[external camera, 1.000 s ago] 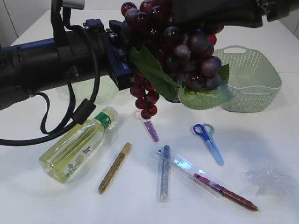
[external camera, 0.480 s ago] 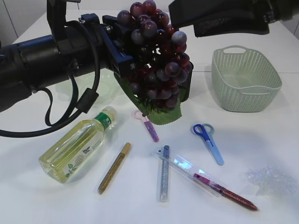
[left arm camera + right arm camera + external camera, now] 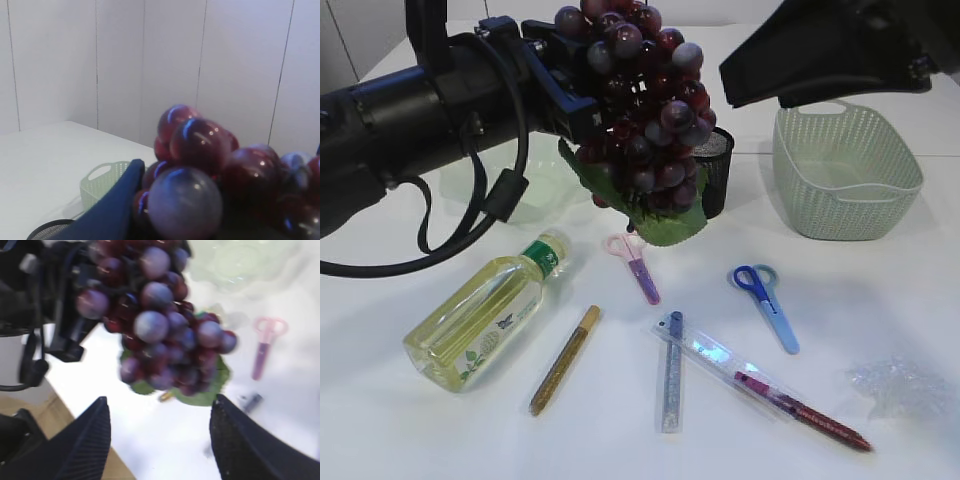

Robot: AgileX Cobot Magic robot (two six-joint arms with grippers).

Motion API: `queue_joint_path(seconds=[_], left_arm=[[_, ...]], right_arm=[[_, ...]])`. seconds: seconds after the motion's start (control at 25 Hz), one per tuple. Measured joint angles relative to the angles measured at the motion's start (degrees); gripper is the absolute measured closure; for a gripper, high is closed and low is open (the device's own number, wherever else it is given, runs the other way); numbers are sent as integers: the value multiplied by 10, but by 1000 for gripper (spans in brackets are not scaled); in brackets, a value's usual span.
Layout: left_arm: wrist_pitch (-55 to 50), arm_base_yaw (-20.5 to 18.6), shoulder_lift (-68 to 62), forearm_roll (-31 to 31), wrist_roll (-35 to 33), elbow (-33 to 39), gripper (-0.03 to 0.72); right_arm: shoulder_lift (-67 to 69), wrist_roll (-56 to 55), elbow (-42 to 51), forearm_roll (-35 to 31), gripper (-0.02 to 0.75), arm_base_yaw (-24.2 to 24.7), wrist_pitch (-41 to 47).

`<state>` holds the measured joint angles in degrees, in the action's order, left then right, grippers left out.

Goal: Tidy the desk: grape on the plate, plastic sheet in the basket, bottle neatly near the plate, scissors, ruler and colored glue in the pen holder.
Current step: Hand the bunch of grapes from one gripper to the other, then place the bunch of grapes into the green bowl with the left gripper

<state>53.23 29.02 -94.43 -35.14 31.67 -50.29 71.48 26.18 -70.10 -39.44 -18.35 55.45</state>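
Exterior view: left gripper [image 3: 570, 75] now pinches the glossy grape bunch [image 3: 645, 110] alone; right gripper [image 3: 160, 412], spread, has withdrawn toward 2 o'clock.

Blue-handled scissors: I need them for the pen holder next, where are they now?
In the exterior view, the blue-handled scissors lie flat right of centre, below the green basket.

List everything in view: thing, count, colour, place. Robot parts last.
grape bunch: one, dark red and purple with green leaves, held in the air above the table by the left pincer
plate: one, clear green, back left
pen holder: one, black mesh, behind the grapes
basket: one, pale green, back right
bottle: one, yellowish with green cap, lying front left
scissors: two, pink centre, blue right
glue sticks: three, gold, silver, red, front
ruler: one, clear, front centre
plastic sheet: one, clear, front right
left pincer: gripping grapes
right pincer: open, empty
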Motion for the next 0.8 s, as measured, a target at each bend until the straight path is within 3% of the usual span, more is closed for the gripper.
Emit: queue_joint_path(seconds=[0.28,0.52,0.64,0.8], left_arm=[[-21,-49,0,17,-1,0,501],[-26,-107,0,41,-2,0,502],[-30,-131,0,73,-18,0,502],[-71,-147,-2,113,-71,-20,503]], right_arm=[[0,-184,0,214,247,0,1],[0,-308,0,404,247,0,63],[0,-328,0,457,248,0,96],[0,-333,0,471,248,0,111]])
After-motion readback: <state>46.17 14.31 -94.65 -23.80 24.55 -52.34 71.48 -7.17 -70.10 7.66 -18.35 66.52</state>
